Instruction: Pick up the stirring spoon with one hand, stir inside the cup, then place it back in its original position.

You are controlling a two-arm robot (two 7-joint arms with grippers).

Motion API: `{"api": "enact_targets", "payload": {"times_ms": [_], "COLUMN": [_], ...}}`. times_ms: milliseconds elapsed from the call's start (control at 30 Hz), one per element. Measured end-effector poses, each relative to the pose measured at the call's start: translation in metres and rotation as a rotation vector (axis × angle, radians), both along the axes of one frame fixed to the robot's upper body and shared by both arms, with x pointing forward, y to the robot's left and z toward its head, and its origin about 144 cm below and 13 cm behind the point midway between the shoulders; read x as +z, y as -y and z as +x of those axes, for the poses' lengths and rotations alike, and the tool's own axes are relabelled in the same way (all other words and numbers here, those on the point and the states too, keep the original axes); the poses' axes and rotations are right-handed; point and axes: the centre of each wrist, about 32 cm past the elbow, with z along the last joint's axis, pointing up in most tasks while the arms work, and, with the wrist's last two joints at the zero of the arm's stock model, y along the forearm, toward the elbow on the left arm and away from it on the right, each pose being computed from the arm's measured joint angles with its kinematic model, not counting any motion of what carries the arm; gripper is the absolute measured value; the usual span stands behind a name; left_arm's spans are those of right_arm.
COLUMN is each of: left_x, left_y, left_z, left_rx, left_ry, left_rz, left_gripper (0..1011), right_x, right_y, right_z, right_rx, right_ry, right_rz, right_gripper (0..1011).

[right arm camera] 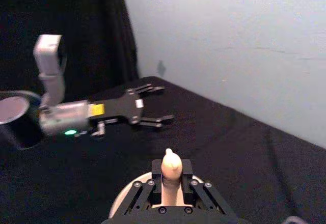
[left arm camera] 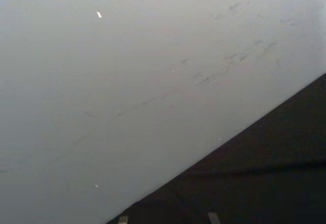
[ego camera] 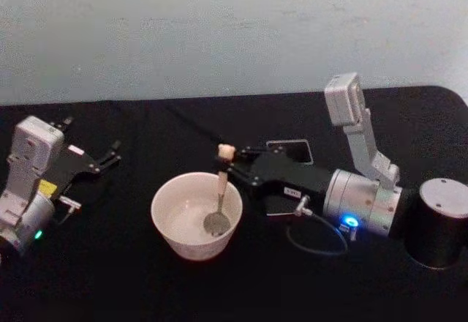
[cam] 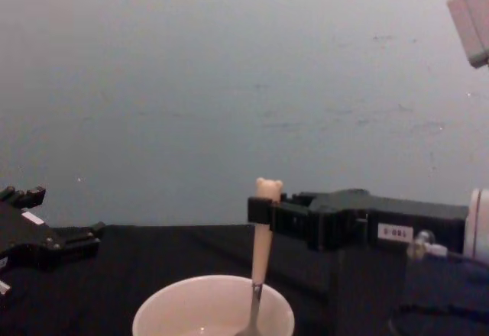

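Observation:
The cream-white cup [ego camera: 196,216] stands on the black table, left of centre. The stirring spoon [ego camera: 221,189] stands in it, its metal bowl on the cup's bottom and its bear-topped peach handle sticking up. My right gripper [ego camera: 231,162] reaches in from the right and is shut on the upper handle. From the chest, the spoon [cam: 261,237] rises out of the cup [cam: 214,305] with the right gripper [cam: 263,212] clamped just under the bear head. The right wrist view shows the spoon's top [right arm camera: 171,165] between the fingers. The dark grey holder [ego camera: 290,142] sits behind the right gripper.
My left gripper [ego camera: 110,155] rests open at the table's left side, apart from the cup; the right wrist view also shows the left gripper [right arm camera: 153,104] open. A black cylinder [ego camera: 439,219] stands at the far right. A pale wall backs the table.

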Motion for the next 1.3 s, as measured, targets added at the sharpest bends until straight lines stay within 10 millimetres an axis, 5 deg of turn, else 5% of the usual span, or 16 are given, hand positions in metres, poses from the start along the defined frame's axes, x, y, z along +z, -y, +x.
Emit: {"api": "enact_targets", "payload": {"times_ms": [433,833,1300], "left_x": [0.000,0.000,0.000], "left_y": [0.000,0.000,0.000], "left_z": [0.000,0.000,0.000], "left_rx": [0.000,0.000,0.000], "left_ry": [0.000,0.000,0.000], "left_rz": [0.000,0.000,0.000], "left_gripper": [1001,1001,1001], "right_x": [-0.004,-0.002,-0.001], "right_y": [-0.025,-0.057,-0.039], "right_z": [-0.004,0.026,0.038], "right_rx": [0.082,-0.035,-0.144], "right_ry": [-0.005,0.021,0.039], "right_rz": [-0.010,-0.010,-0.031], "right_gripper": [215,215,215]}}
